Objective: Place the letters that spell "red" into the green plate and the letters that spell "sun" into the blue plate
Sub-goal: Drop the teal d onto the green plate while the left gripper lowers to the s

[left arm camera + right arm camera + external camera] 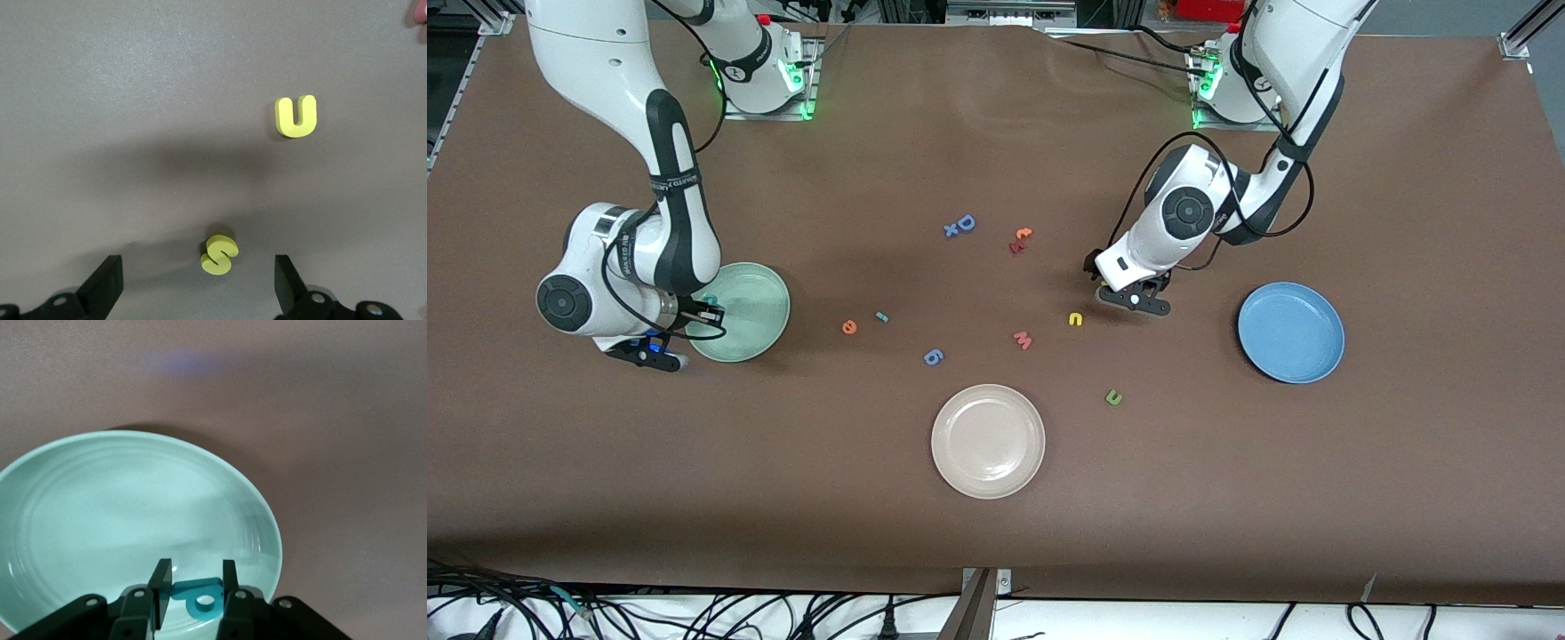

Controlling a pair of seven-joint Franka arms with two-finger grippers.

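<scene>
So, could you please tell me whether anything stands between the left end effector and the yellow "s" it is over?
Nothing visible does. The left end effector is open, and the yellow "s" lies on bare table between its fingers. The yellow "u" lies apart from it. The right end effector holds the teal letter over the green plate.

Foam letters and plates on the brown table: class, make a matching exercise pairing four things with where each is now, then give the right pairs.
Things:
1. teal foam letter d
2. yellow foam letter s
3. round pale green plate
4. round blue plate

Places:
A. bare, toward the left arm's end of the table
B. on the table between the open left gripper's fingers
C. clamped in the shut right gripper
D. under the right gripper

Pairs: 1-C, 2-B, 3-D, 4-A
</scene>
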